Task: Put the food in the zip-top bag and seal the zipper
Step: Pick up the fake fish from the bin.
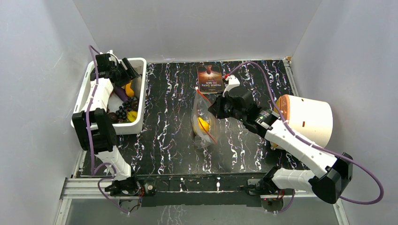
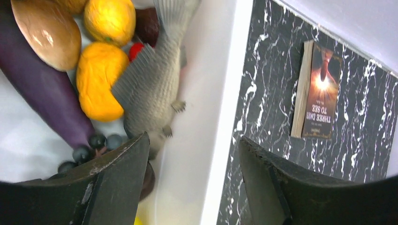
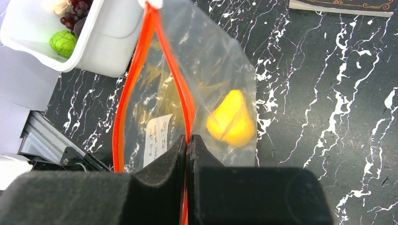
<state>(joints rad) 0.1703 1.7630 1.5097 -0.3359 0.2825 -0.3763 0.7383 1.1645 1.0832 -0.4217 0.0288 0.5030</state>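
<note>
Right tool [image 3: 187,140] clamps the zipper [image 3: 150,18]; left tool [image 2: 192,143] gapes over the white tub [image 2: 209,93].

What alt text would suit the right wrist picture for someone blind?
The right claw is shut on the red-orange zipper of a clear zip-top bag holding one yellow food piece, above a black marbled table; a white tub of food sits at upper left.

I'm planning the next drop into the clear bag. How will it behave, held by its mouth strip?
Probably floppy: the zip-top bag is creased thin film, and only the right gripper, shut on the zipper, seems to hold it up. Its mouth gapes narrowly and may collapse if nudged. The yellow fruit inside likely steadies its bottom a little.
</note>
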